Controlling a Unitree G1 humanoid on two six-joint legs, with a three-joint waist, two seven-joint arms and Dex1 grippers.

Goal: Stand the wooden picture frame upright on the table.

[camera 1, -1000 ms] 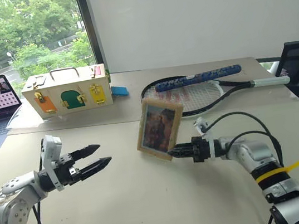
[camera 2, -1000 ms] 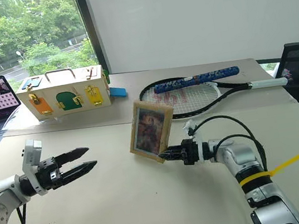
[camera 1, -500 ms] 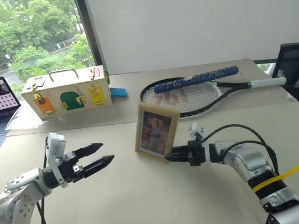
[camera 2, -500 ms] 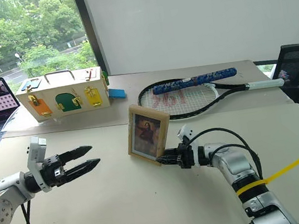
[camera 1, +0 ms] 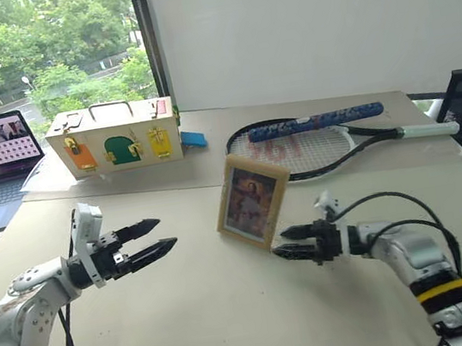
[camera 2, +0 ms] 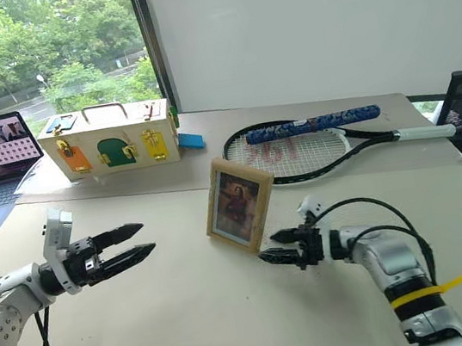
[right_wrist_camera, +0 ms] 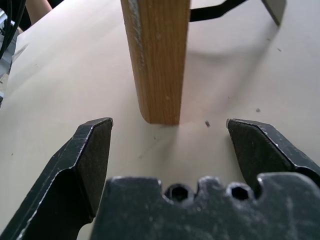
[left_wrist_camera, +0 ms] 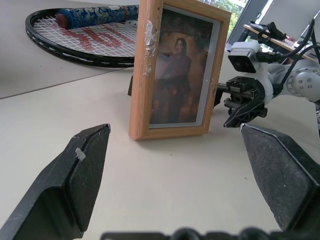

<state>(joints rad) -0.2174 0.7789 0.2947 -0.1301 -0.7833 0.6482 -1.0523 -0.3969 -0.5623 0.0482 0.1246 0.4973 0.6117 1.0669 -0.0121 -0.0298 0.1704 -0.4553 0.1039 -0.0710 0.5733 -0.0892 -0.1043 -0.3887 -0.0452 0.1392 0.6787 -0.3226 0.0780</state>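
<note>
Right gripper (camera 1: 287, 244) has released the wooden picture frame (camera 1: 252, 201) and now sits spread beside it. Frame stands mid-table (camera 1: 192, 318). Best withdrawn straight back; left gripper (camera 1: 158, 238) spread, well apart.

No text, label, brand or number can be read on anything here.

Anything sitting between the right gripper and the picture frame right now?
No. The right gripper is open just short of the wooden picture frame, which stands upright on the table; only bare tabletop separates them.

Wooden picture frame (camera 1: 252, 200) upright on table (camera 1: 199, 308); right fingers (camera 1: 291, 234) spread beside.
</note>
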